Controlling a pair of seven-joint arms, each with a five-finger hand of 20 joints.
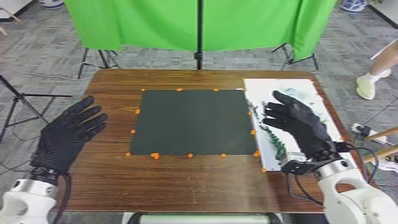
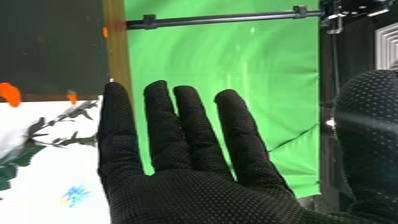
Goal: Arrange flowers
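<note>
Green leaves [image 1: 279,145] lie on the white sheet [image 1: 266,89] towards the right side of the table [image 1: 115,187], just beside our right hand [image 1: 305,131], and in the right wrist view we also find a small blue flower [image 2: 75,194] on that sheet. The dark mat [image 1: 191,122], edged with orange tabs [image 1: 155,156], sits next to it in the middle of the table. Our right hand is over the sheet, its fingers long and spread, with nothing in its grasp; our left hand [image 1: 62,137] is at the table's left edge, less widely spread but just as free of any load. As for how far along we are, we judge this to be the very start: the leaves and flower are all on the sheet, and none is in a hand. What is left, then, is nearly everything: choosing a piece, picking it up and placing it (we suppose the mat is where it goes, though nothing marks out a finished design), then repeating that until the arrangement stands complete.
</note>
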